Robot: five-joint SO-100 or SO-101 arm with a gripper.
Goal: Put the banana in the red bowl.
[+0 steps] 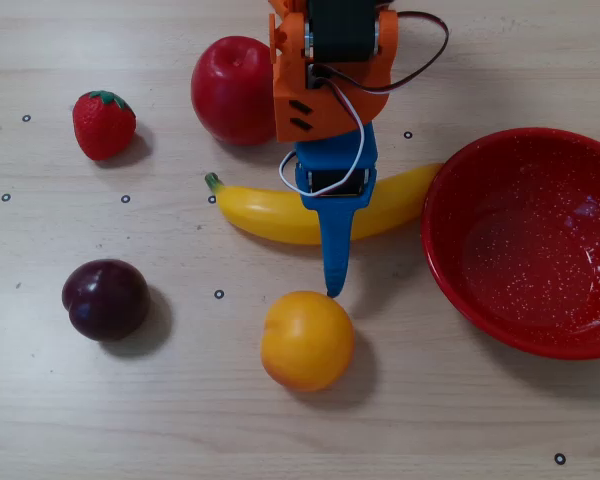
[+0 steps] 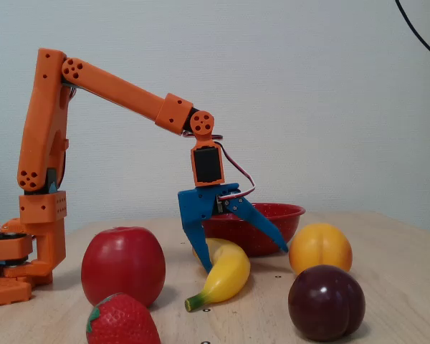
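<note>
Overhead view: banana (image 1: 280, 212) lies flat on the table (image 1: 130, 420), stem pointing left, far end touching or just beside the rim of the red bowl (image 1: 525, 240). Bowl is empty, so I read nothing as delivered yet. My gripper (image 1: 332, 240) sits right over the banana's middle; one blue finger crosses it and ends just short of the orange fruit (image 1: 307, 340). I can't judge the opening from here. Fixed view: gripper (image 2: 244, 261) is spread wide, jaws straddling the banana (image 2: 222, 276), one finger down beside it, the other angled out toward the orange fruit; not closed on anything. I'd call this pre-grasp: close, lift, carry and drop all remain. Surface is pale wood-grain with small ring markers; apple (image 2: 123, 265), strawberry (image 2: 122, 319) and plum (image 2: 326, 301) sit nearby. Plain light wall behind.
</note>
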